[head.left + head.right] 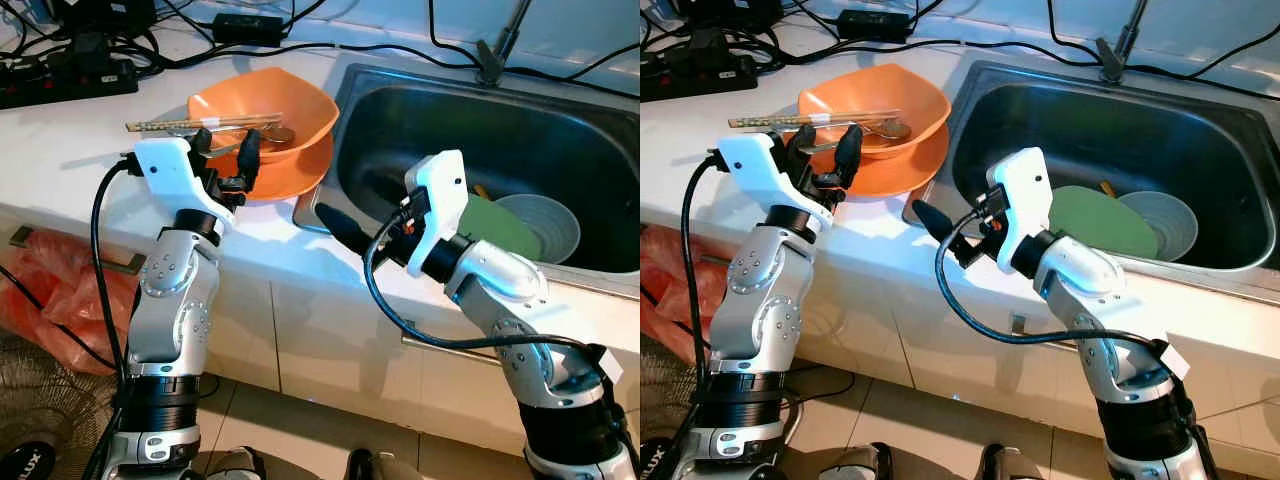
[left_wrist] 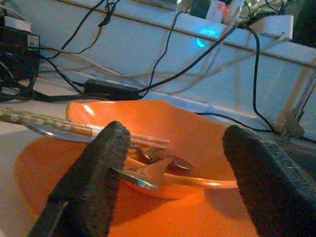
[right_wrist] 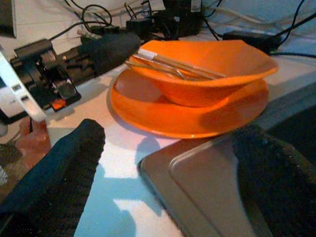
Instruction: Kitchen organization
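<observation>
We read no labels. Our left gripper (image 1: 228, 160), jaws spread, faces the orange bowl (image 1: 265, 110). Our right gripper (image 1: 940, 235), jaws spread, hovers at the sink (image 1: 560, 130) edge.

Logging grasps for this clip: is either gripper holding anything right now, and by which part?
Nothing is held. The left gripper is open at the orange bowl and plate; the right gripper is open over the sink's corner.

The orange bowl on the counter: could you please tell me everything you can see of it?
The orange bowl looks like smooth glossy plastic, with a wavy, roughly squared rim. It sits upright on a matching orange plate on the white counter, just left of the sink. Chopsticks lie across its rim, and metal cutlery rests inside. The left end effector, open, is at its near edge; contact cannot be told.
</observation>
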{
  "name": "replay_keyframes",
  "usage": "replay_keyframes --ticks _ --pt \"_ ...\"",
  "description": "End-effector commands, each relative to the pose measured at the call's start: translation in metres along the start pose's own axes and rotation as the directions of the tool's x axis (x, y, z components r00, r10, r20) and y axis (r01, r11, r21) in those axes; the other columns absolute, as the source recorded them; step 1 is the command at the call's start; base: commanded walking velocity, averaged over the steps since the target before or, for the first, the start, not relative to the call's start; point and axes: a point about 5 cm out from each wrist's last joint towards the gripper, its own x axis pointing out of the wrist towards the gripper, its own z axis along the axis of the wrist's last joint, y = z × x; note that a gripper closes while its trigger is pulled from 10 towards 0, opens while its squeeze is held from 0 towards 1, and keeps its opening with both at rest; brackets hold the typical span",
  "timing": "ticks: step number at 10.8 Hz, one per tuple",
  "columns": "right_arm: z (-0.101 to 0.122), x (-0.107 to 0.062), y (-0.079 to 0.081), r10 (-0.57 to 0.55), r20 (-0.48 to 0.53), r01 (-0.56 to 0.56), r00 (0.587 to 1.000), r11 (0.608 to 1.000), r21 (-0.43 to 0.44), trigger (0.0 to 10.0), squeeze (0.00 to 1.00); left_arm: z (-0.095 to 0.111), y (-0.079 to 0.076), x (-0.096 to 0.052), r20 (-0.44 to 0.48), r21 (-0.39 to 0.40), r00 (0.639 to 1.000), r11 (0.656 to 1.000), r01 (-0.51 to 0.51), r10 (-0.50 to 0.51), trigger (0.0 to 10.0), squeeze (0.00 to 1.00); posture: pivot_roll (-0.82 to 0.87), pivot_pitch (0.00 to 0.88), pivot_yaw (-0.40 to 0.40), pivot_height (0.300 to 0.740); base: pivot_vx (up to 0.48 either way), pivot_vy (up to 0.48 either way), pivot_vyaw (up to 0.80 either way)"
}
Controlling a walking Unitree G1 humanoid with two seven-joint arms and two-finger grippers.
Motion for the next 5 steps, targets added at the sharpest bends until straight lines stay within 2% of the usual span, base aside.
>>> replay_keyframes --ticks 1,5 --pt "0.0006 -0.0024 0.0037 0.024 -0.006 -0.024 1.000 1.000 -0.007 10.0 0.00 0.0001 -0.0015 0.0024 -0.002 -0.017 1.000 1.000 0.007 -0.007 0.0 0.00 0.02 0.129 -0.021 0.740 0.000 0.000 0.00" --pt "0.0012 -0.0018 0.0027 0.023 -0.003 -0.023 1.000 1.000 -0.011 10.0 0.00 0.0018 -0.0019 0.0036 0.003 -0.046 1.000 0.999 0.008 -0.008 0.0 0.00 0.03 0.128 -0.021 0.740 0.000 0.000 0.00"
